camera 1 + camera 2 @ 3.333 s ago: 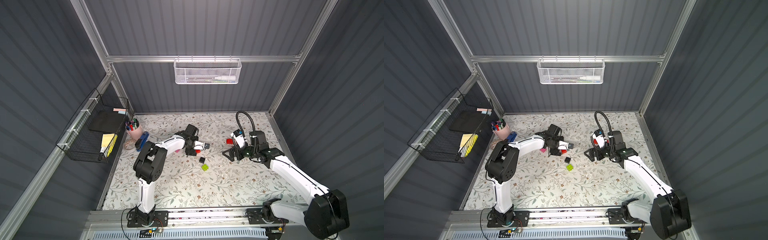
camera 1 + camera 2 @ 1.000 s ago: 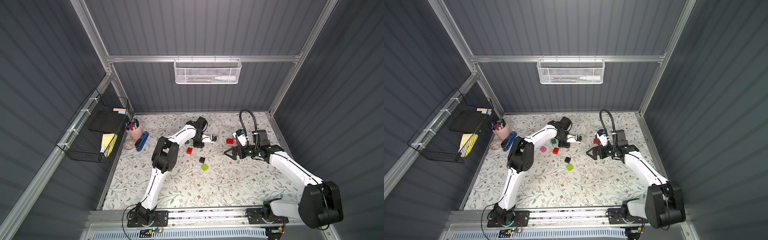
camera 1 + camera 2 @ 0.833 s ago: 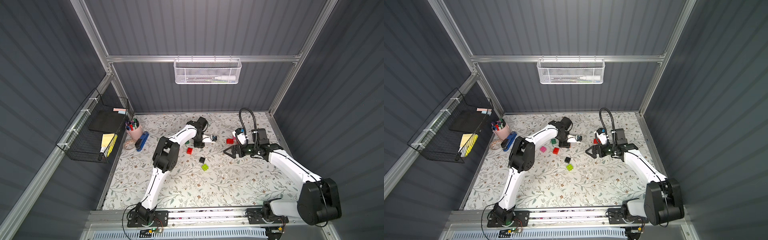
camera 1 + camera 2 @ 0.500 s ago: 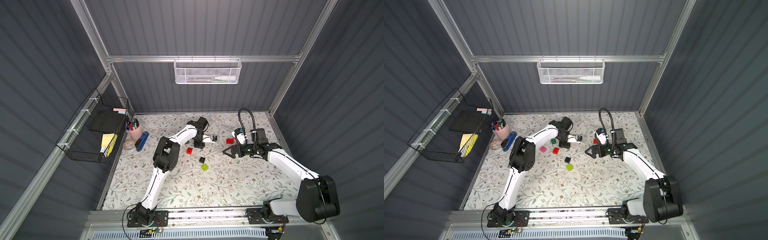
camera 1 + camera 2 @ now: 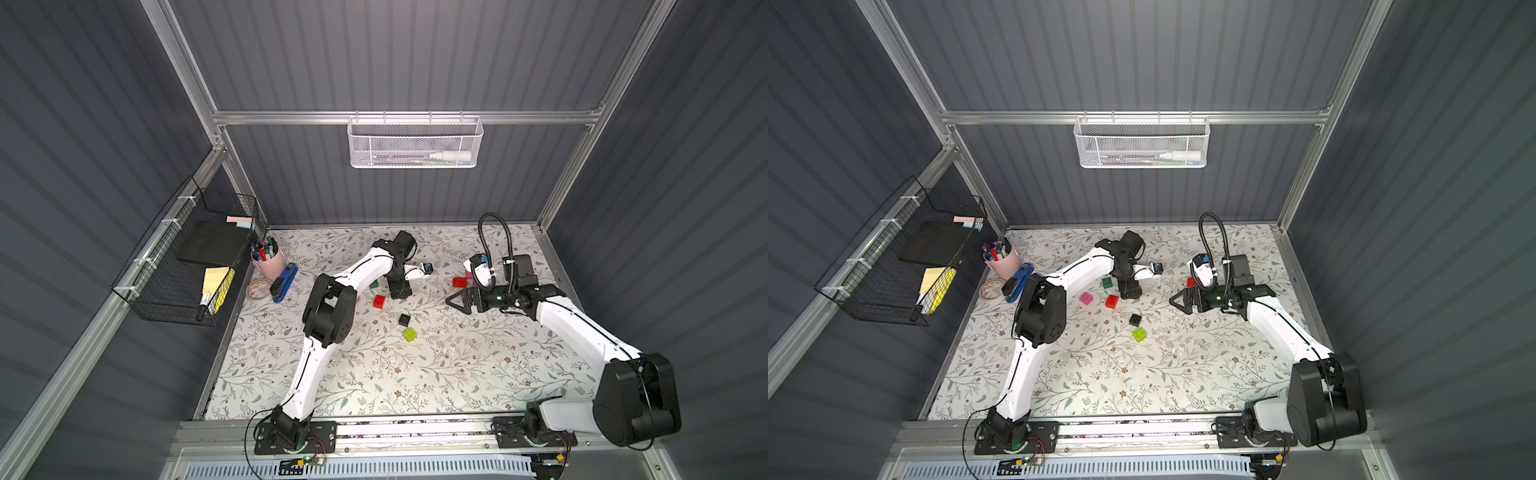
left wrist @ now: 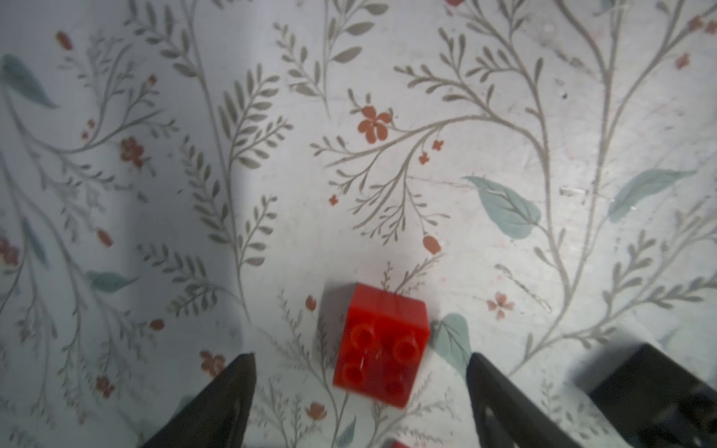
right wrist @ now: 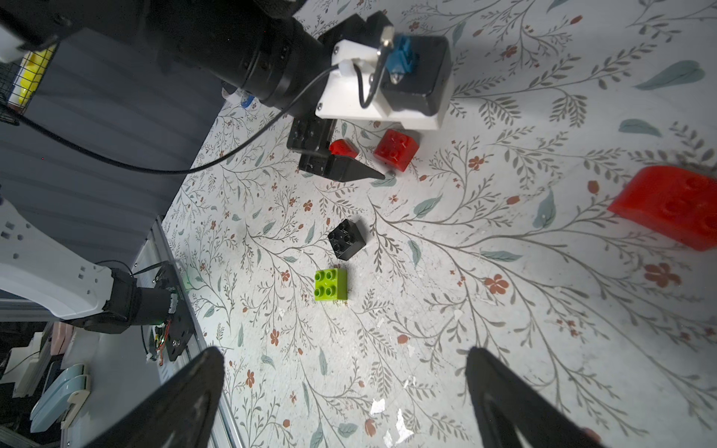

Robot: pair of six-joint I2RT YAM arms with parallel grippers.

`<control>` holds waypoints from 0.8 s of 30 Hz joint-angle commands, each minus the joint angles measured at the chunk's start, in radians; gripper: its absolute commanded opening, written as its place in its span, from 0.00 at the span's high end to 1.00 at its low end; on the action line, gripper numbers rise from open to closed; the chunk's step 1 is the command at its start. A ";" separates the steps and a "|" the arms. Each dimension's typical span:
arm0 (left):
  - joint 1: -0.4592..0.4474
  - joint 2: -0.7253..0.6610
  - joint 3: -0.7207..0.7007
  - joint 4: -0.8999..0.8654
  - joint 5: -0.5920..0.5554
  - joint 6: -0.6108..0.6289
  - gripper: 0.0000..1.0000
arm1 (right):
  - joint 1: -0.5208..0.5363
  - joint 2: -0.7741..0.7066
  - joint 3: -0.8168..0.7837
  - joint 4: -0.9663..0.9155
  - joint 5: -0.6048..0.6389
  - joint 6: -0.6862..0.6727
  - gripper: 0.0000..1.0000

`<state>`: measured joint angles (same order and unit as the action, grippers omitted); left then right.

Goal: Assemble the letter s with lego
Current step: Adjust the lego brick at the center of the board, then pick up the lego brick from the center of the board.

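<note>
Low centre of the wrist frame, your left gripper [image 6: 360, 358] stood open astride the red brick [image 6: 382, 345]. You were gathering pieces, I'd judge; next, align another.

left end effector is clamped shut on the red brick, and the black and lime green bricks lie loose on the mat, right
Not shut: the left wrist view shows the left end effector open, its fingers apart on either side of the red brick. The black brick and lime green brick do lie loose on the mat.
</note>
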<state>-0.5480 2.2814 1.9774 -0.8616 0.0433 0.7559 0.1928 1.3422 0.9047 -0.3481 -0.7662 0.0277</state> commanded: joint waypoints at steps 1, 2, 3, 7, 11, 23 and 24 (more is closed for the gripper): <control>-0.023 -0.145 -0.062 -0.014 -0.044 -0.226 0.08 | 0.002 -0.023 0.015 0.027 -0.040 0.024 0.01; -0.029 -0.167 -0.083 -0.015 -0.056 -0.265 0.07 | 0.004 -0.023 0.012 0.035 -0.041 0.031 0.01; -0.033 -0.188 -0.107 -0.021 -0.076 -0.312 0.07 | 0.009 -0.020 0.011 0.042 -0.042 0.038 0.01; -0.036 -0.256 -0.174 -0.060 -0.134 -0.456 0.05 | 0.042 -0.023 0.014 0.034 0.001 0.055 0.01; -0.036 -0.345 -0.252 -0.065 -0.104 -0.526 0.04 | 0.067 -0.030 0.009 0.027 0.040 0.064 0.01; -0.067 -0.521 -0.476 0.027 -0.008 -0.783 0.05 | 0.085 -0.064 -0.010 -0.004 0.114 0.072 0.01; -0.077 -0.521 -0.497 0.045 -0.008 -0.807 0.06 | 0.085 -0.066 -0.014 -0.004 0.118 0.074 0.01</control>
<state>-0.5980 1.7828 1.5311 -0.8574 0.0032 0.0631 0.2726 1.2949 0.9035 -0.3298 -0.6724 0.0982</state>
